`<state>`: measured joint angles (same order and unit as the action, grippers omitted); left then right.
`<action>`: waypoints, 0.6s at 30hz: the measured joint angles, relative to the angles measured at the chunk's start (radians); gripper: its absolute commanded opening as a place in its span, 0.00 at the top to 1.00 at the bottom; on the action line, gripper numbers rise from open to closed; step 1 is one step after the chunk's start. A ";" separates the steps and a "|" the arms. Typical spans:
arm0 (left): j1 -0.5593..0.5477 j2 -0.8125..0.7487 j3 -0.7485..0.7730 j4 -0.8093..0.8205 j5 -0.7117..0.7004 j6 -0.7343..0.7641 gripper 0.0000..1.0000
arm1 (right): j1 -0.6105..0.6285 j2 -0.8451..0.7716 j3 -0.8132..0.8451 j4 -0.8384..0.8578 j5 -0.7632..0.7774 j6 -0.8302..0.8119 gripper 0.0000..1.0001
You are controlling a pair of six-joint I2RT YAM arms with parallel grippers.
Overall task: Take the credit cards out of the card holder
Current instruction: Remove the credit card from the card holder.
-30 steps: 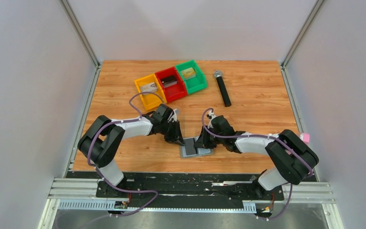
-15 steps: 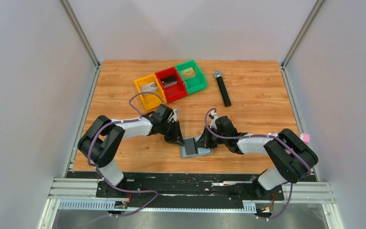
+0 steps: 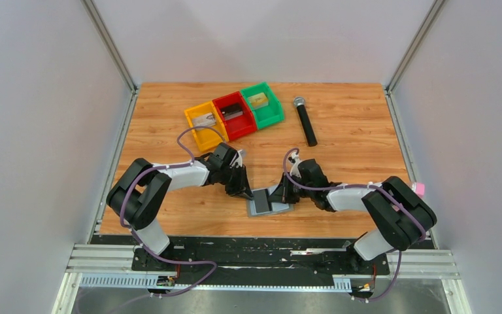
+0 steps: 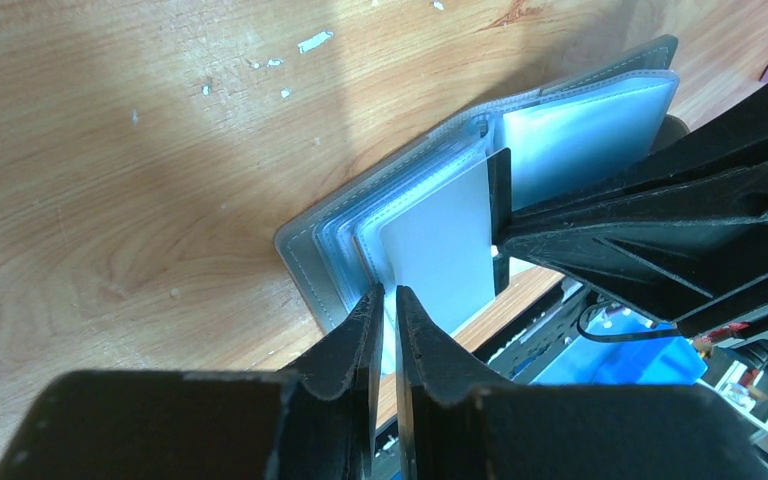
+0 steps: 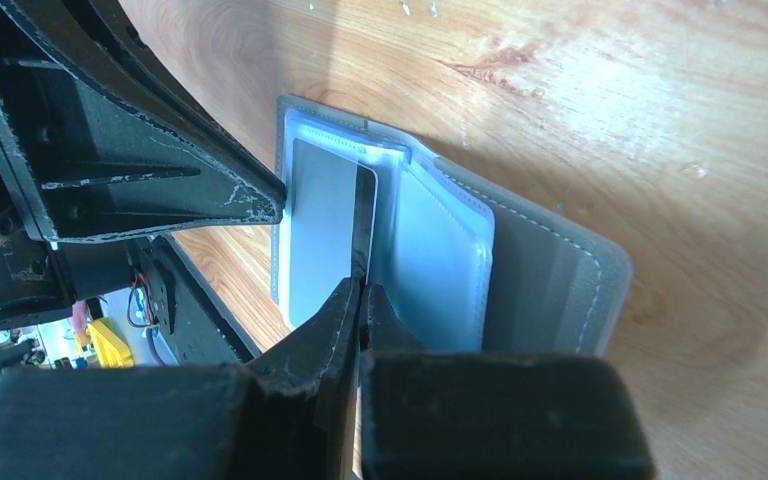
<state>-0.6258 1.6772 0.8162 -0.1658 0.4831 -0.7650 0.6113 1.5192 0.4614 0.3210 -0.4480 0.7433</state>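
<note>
My left gripper (image 4: 385, 300): clamped on a card holder (image 3: 268, 203) sleeve edge.
My right gripper (image 5: 360, 290): pinched together on the card (image 5: 325, 235) edge, holder's 3 o'clock side.

From above, both arms cover only part of the card holder (image 3: 261, 204) from you. The contents of the three bins (image 3: 234, 115) are too small to identify. In your right wrist view, the left gripper (image 5: 278, 205) runs off frame.
</note>
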 measured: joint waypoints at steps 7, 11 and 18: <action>0.000 0.000 0.000 -0.001 -0.002 0.006 0.83 | -0.011 0.000 -0.005 0.003 -0.011 -0.001 1.00; -0.001 0.000 0.002 -0.005 -0.004 0.010 0.82 | -0.025 -0.010 -0.008 -0.008 -0.015 -0.003 1.00; -0.001 0.000 0.004 -0.012 -0.007 0.013 0.82 | -0.039 -0.098 -0.023 -0.057 0.005 -0.039 1.00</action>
<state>-0.6266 1.6772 0.8204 -0.1776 0.4759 -0.7525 0.5724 1.4212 0.4381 0.2642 -0.4431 0.7048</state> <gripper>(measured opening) 0.178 0.017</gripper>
